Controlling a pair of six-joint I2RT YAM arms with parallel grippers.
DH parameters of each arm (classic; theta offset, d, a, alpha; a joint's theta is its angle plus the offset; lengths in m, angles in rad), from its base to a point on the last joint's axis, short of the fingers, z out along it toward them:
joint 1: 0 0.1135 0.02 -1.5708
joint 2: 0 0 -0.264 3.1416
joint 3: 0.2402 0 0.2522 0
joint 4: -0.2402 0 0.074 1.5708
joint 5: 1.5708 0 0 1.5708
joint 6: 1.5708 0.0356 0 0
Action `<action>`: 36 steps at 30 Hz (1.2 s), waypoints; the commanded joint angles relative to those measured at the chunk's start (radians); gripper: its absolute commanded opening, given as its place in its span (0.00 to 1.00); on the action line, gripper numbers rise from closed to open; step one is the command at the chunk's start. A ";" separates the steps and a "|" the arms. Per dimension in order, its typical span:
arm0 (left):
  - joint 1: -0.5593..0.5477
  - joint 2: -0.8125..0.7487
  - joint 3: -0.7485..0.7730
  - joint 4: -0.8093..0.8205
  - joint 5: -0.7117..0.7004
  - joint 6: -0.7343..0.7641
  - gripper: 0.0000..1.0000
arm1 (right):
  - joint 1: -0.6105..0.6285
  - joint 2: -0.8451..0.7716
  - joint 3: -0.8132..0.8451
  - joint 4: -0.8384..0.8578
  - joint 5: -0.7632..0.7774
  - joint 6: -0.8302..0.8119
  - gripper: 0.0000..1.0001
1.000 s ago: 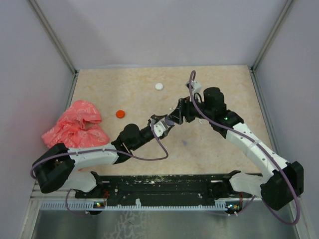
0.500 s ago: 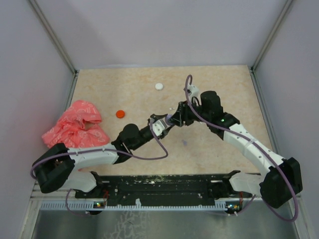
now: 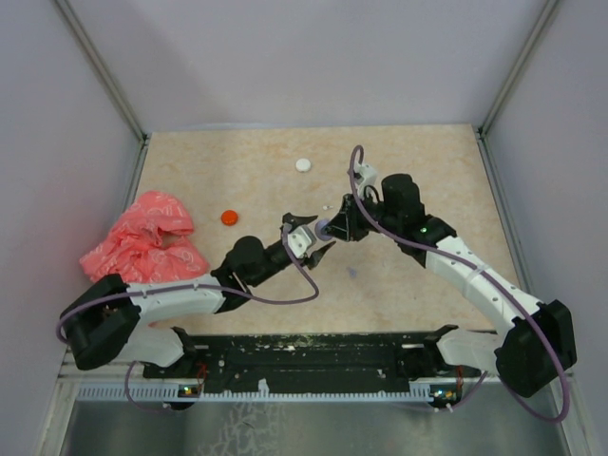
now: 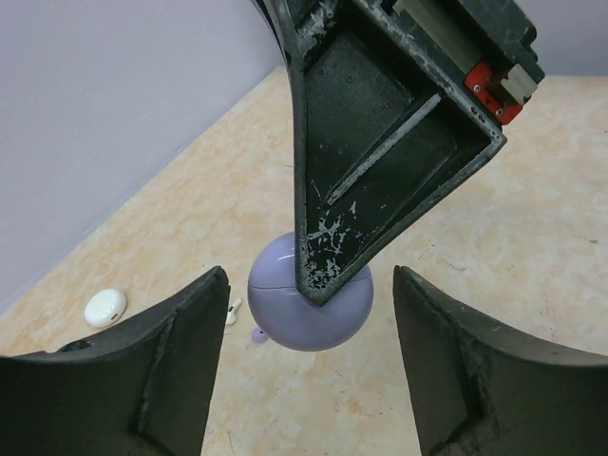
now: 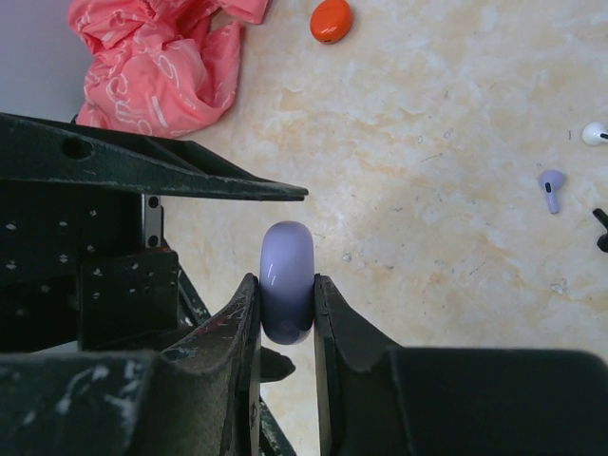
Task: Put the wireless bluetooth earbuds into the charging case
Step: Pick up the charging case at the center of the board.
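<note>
At mid-table the left gripper stands wide, its jaws on either side of the lilac charging case and clear of it. The right gripper pinches the case edge-on. Just beyond, a lilac earbud and a white earbud lie loose on the table.

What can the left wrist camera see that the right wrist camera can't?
Only the left wrist view shows the small white oval disc. Only the right wrist view shows the crumpled pink plastic bag, the orange oval disc and a tiny black bit at the edge. Both show the round lilac charging case pinched in the right gripper, plus a tiny lilac earbud and a tiny white earbud.
</note>
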 commanded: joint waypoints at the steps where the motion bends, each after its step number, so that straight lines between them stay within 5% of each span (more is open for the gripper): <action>1: 0.003 -0.075 -0.017 -0.010 0.031 -0.039 0.77 | 0.009 -0.021 0.052 0.022 -0.016 -0.063 0.02; 13: 0.268 -0.263 -0.109 -0.041 0.499 -0.294 0.82 | 0.009 -0.037 0.087 0.009 -0.109 -0.215 0.00; 36: 0.428 -0.042 -0.036 0.264 0.933 -0.683 0.57 | 0.052 0.002 0.186 -0.079 -0.317 -0.469 0.00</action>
